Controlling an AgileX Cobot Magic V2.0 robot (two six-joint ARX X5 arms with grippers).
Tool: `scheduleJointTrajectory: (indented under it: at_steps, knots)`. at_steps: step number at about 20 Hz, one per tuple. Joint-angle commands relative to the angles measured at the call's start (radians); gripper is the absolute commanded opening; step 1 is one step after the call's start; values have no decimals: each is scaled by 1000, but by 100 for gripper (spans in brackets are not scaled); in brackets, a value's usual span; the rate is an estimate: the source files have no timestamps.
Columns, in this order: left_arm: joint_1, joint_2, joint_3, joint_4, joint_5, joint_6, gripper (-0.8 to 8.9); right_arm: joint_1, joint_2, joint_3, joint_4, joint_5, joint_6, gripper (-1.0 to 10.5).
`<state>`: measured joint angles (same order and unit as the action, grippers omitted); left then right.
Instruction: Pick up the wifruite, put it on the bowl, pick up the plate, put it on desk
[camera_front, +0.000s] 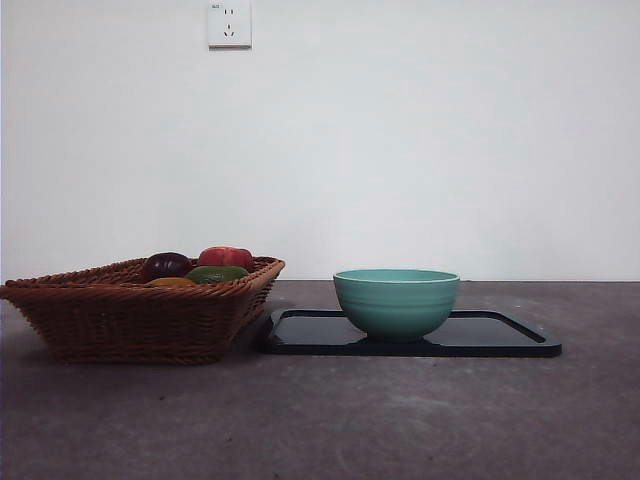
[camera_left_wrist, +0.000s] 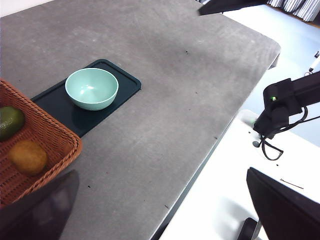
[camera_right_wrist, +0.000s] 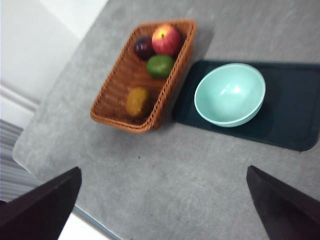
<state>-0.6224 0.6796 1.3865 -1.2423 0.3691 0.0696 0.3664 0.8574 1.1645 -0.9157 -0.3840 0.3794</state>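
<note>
While both claws gape apart, wifruite (camera_right_wrist: 137, 101) lies in basket (camera_right_wrist: 111, 95), no legible labels

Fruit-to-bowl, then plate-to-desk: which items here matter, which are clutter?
In the job:
- small oval orange-brown wifruite, in the basket
- round teal-green bowl
- flat black rectangular plate under the bowl
- grey-brown matte desk

Lying about:
- brown woven wicker basket
- red apple
- green fruit
- dark purple fruit
- white wall socket
</note>
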Motion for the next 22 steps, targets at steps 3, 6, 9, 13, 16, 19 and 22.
scheduleJointTrajectory:
  at_steps: [3, 6, 9, 13, 16, 19, 22]
  knots:
    - [-6, 6, 19, 7, 3, 17, 532, 5, 188, 108, 13, -5, -25, 552]
    - [-6, 6, 19, 7, 3, 17, 532, 5, 353, 222, 10, 21, -63, 553]
    - [-6, 6, 19, 7, 3, 17, 532, 5, 518, 346, -28, 74, -77, 553]
    - [-6, 6, 19, 6, 3, 16, 532, 4, 730, 476, -124, 186, -106, 553]
    - [-7, 6, 19, 6, 3, 16, 532, 4, 866, 518, -140, 232, -127, 553]
    - [-7, 6, 19, 6, 3, 16, 532, 4, 970, 520, -122, 232, -126, 553]
    - [-7, 6, 19, 6, 3, 16, 532, 4, 1062, 520, -96, 237, -125, 553]
